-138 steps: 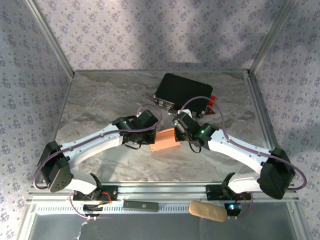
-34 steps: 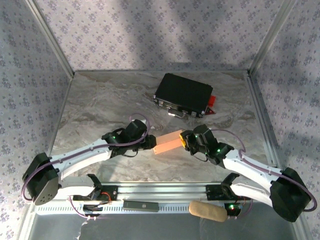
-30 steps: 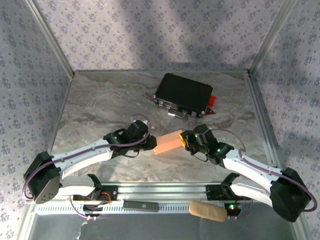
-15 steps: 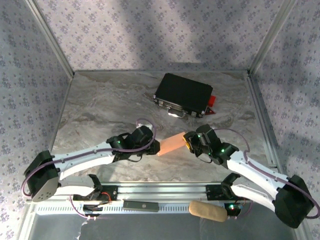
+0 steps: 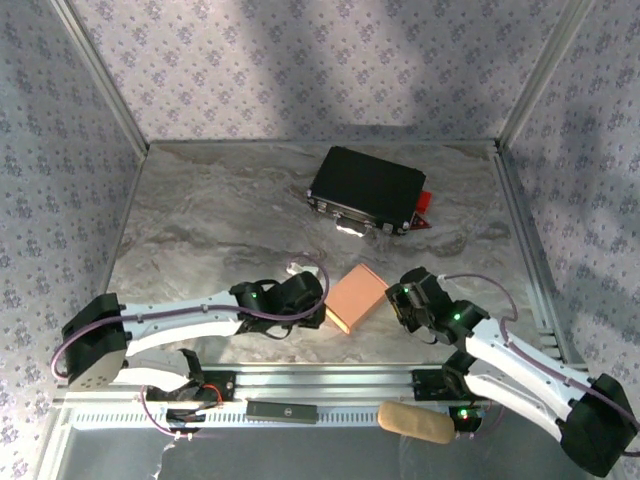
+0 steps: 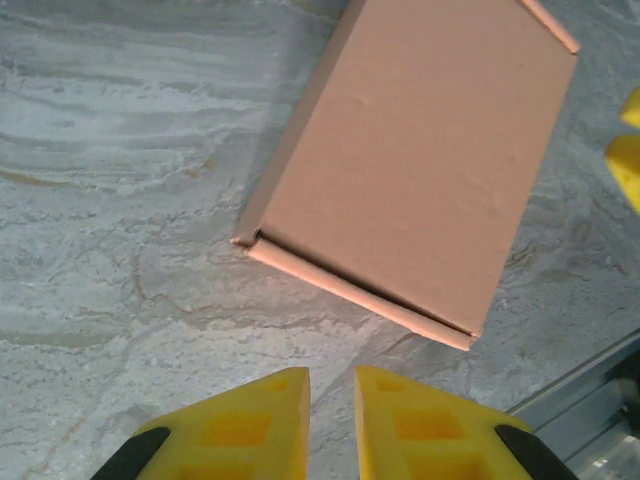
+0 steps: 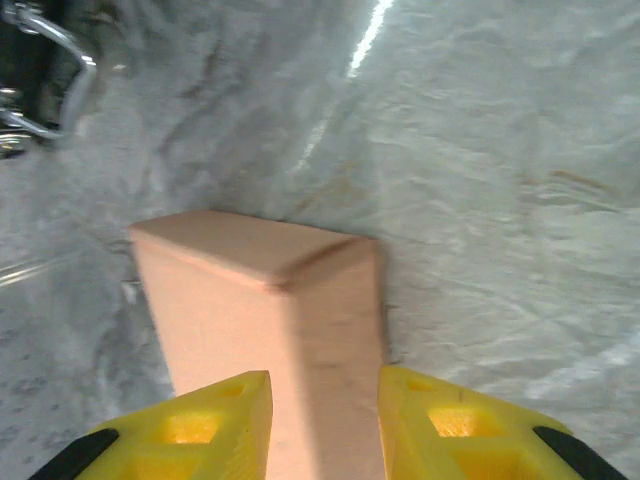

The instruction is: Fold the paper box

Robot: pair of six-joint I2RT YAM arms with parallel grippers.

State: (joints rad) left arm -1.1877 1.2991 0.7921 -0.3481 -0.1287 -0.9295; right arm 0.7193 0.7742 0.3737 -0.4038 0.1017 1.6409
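The paper box point(image 5: 356, 297) lies flat on the counter point(image 5: 220, 220), a closed rectangular carton with its broad face up. The left gripper point(image 6: 332, 378) sits just to the left of the box and apart from it. Its fingers are nearly together, with a narrow empty slit between them. The right gripper point(image 7: 325, 385) is at the right of the box, fingers apart, and one end of the box shows in the gap. I cannot tell whether they press on it.

The box is thin, matte salmon-orange cardboard with crisp corners. A doubled lip runs along its edge nearest the left gripper. The counter is glossy, grey-veined like marble. The fingers are yellow moulded plastic with recessed pockets. Beyond the box stands a black hard case point(image 5: 366, 188) with metal latches.
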